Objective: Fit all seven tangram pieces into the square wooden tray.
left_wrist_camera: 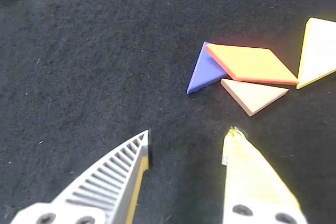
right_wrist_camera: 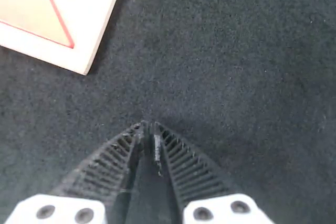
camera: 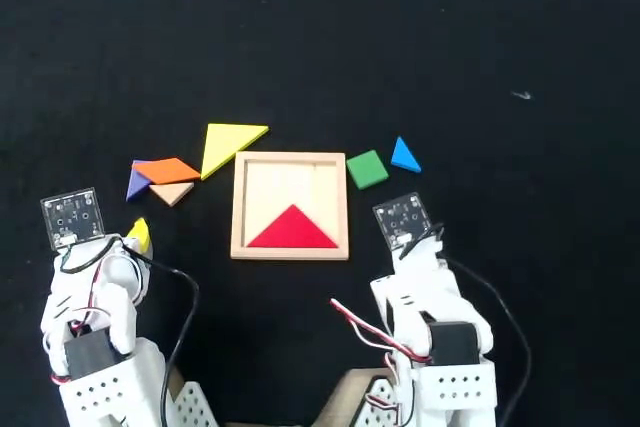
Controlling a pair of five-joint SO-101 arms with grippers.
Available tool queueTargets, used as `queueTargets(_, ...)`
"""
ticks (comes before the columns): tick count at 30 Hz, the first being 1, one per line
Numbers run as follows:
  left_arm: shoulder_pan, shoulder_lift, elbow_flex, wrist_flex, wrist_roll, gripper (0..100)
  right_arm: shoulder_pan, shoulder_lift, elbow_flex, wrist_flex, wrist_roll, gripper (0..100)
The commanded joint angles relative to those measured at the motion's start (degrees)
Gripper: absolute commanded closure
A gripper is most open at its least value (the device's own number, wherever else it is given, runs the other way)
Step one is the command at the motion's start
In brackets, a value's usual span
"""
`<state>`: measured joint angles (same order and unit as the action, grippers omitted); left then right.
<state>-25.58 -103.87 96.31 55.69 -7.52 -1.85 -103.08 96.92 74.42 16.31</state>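
While overlapping purple triangle (left_wrist_camera: pixel 202 74) and touching tan triangle (left_wrist_camera: pixel 254 97), just left of wooden tray (camera: pixel 240 207): orange parallelogram (left_wrist_camera: pixel 252 64). Could drag both along if pinched carelessly. Left hand (left_wrist_camera: pixel 188 132) partly open, empty, near cluster; right hand (right_wrist_camera: pixel 149 125) pinched together, empty, beside tray corner.

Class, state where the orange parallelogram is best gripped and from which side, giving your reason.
Probably from straight above, the open left gripper pinching the orange parallelogram across its long parallel edges, at the end overlapping the purple triangle: it lies flat, and that end looks raised.
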Motion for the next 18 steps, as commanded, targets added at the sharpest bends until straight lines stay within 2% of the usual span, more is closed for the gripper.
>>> queueTargets(1,0.9,-0.5,0.8,-1.2,0.3,76,0.7,-5.2,-0.4,0.3,-0.3,98.7)
queueTargets(8,2.2,-0.5,0.1,-1.1,4.0,76,0.7,-5.2,-0.4,0.3,-0.3,98.7)
queueTargets(18,4.1,-0.4,0.1,-0.9,3.9,77,0.5,-5.2,-0.4,0.3,-0.3,98.7)
